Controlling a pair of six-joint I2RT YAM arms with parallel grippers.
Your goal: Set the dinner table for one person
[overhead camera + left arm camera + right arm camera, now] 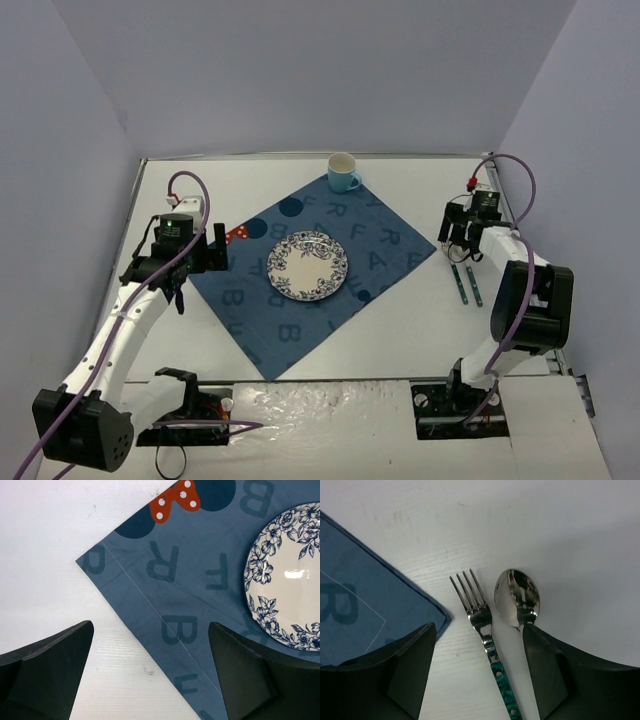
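Note:
The white dinner table [400, 330] carries a blue lettered placemat [330, 300] with a blue-and-white floral plate [307, 265] at its middle. A light blue cup [343, 172] stands at the mat's far corner. To the right of the mat a fork [481, 615] with a green handle and a spoon [517, 597] lie side by side on the table. My right gripper [479, 626] hangs open over them, the fork between its fingers and the spoon beside the right finger. Over the mat's left edge, my left gripper [150, 625] is open and holds nothing.
Grey walls enclose the table on three sides. The mat's right corner [440, 615] lies just left of the fork's tines. A red dotted bow print [175, 500] marks the mat near its left corner. Purple cables loop off both wrists.

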